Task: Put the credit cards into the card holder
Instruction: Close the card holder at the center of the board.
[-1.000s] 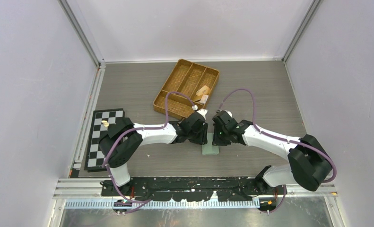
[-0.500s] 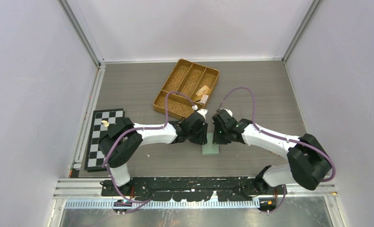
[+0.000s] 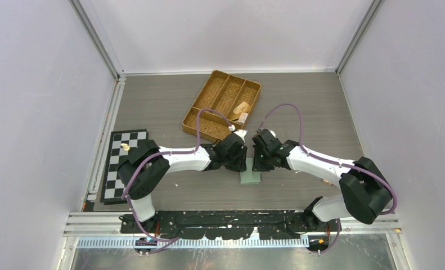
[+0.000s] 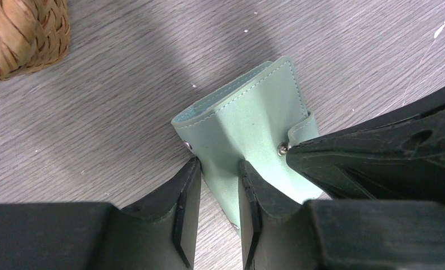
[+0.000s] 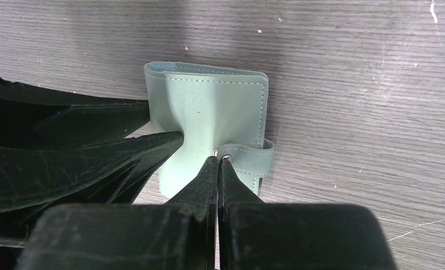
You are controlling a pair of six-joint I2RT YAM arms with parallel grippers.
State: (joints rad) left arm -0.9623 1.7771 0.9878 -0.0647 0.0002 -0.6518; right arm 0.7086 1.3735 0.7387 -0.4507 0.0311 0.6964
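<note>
The sage-green card holder (image 3: 250, 178) lies folded on the table between the two arms. My left gripper (image 4: 219, 188) is shut on its near edge, and the leather (image 4: 254, 118) buckles up between the fingers. My right gripper (image 5: 218, 160) is shut, its tips pressed against the snap of the strap (image 5: 248, 154) on the card holder (image 5: 208, 107). In the top view the left gripper (image 3: 243, 163) and the right gripper (image 3: 257, 163) stand at the two sides of the holder, and its middle and lower part show. What look like the credit cards show in part by the right arm.
A woven brown divided tray (image 3: 189, 119) stands behind the grippers, with small tan pieces (image 3: 241, 109) in one compartment; its corner (image 4: 23, 34) shows in the left wrist view. A chessboard (image 3: 118, 169) lies at the left edge of the table.
The right arm has edged a little to the left, toward the card holder. The left gripper keeps its hold and has tightened slightly.
</note>
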